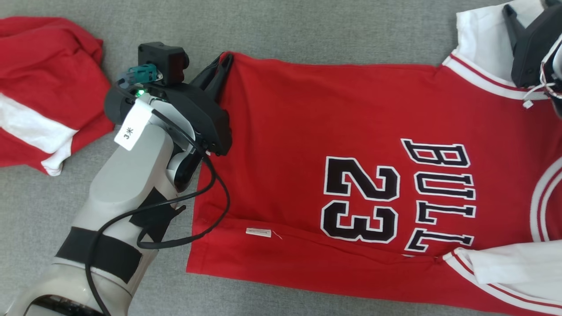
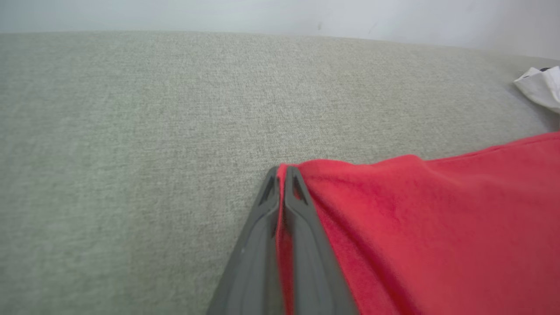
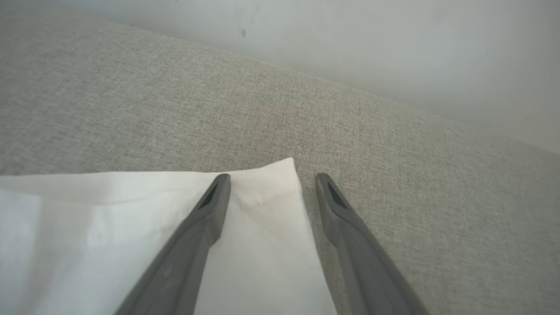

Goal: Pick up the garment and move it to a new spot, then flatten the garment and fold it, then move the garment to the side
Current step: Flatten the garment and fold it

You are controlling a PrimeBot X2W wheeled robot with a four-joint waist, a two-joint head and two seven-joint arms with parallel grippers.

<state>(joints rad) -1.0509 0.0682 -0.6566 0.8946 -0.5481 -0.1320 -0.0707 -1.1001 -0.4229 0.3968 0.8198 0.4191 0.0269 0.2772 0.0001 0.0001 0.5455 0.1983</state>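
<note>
— Where does the garment stand?

— The red jersey (image 1: 333, 131) lies spread face-up on the grey cloth surface (image 1: 307, 26). I judge it moved and largely flattened, with the near side folded in and the move aside left to do. My left claw (image 2: 283, 175) is pressed together on its far hem corner. My right claw (image 3: 271, 179) stands spread astride the corner of the white sleeve (image 3: 131, 227), gripping nothing.

— Any writing?

— "BULL" and "23" in black, outlined white (a further letter may hide under the fold). A white hem tag (image 1: 258, 232) is too small to read. The slip (image 1: 131, 131) on my left forearm reads "3米". Another red-and-white garment (image 1: 44, 66) lies crumpled, well off to the left.
</note>
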